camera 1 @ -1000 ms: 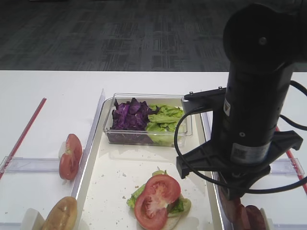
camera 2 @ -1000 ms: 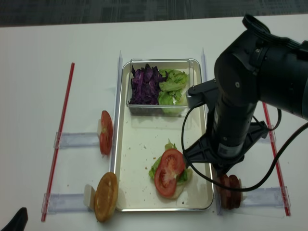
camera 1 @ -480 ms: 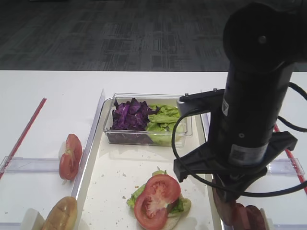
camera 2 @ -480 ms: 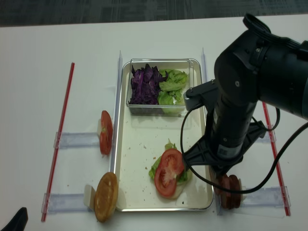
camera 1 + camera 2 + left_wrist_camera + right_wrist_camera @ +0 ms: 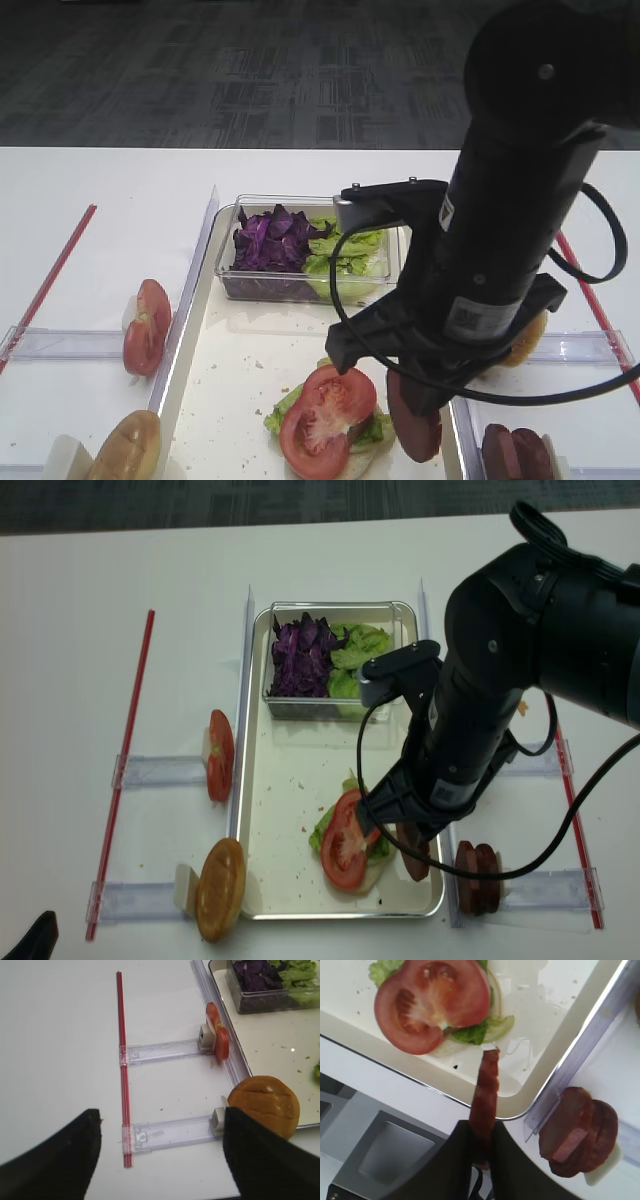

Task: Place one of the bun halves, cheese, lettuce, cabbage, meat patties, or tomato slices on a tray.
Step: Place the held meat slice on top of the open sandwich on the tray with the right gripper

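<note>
My right gripper (image 5: 481,1132) is shut on one of the meat patties (image 5: 487,1090), held edge-on just above the tray (image 5: 290,780) near its front right corner. The patty (image 5: 413,425) hangs right beside a tomato slice (image 5: 325,415) stacked on lettuce and a bun half in the tray. Two more meat patties (image 5: 478,863) stand on the clear holder outside the tray's right rim. My left gripper (image 5: 160,1160) is open and empty, high over the table left of the tray, with a bun half (image 5: 263,1105) by its right finger.
A clear box at the tray's far end holds cabbage (image 5: 268,240) and lettuce (image 5: 345,250). Tomato slices (image 5: 220,755) stand on a clear holder left of the tray. A red strip (image 5: 122,1060) runs along the table's left side. The right arm (image 5: 500,680) hides the tray's right rim.
My right gripper has lifted a meat patty off the right holder and carried it left over the tray's rim, beside the tomato stack. The left side is unchanged.
</note>
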Motion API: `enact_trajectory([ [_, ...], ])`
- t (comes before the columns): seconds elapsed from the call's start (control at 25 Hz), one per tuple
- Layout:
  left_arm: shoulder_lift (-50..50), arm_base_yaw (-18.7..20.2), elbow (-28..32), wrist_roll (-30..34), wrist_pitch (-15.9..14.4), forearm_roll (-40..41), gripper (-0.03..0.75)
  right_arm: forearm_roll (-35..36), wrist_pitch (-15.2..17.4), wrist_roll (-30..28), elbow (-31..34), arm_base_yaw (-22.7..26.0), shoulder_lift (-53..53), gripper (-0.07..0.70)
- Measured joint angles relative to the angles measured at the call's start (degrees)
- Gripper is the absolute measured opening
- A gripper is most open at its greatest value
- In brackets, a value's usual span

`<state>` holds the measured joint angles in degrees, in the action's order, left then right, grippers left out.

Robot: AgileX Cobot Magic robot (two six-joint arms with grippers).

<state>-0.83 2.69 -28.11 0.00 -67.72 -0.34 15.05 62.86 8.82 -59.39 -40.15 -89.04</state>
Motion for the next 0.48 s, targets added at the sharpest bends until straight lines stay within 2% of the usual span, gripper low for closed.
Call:
enact_trajectory([
  [0.48, 0.0, 0.0, 0.0, 0.0, 0.0, 0.0, 0.473, 6.8, -3.9, -8.8, 0.0, 0.0, 0.0, 0.131],
])
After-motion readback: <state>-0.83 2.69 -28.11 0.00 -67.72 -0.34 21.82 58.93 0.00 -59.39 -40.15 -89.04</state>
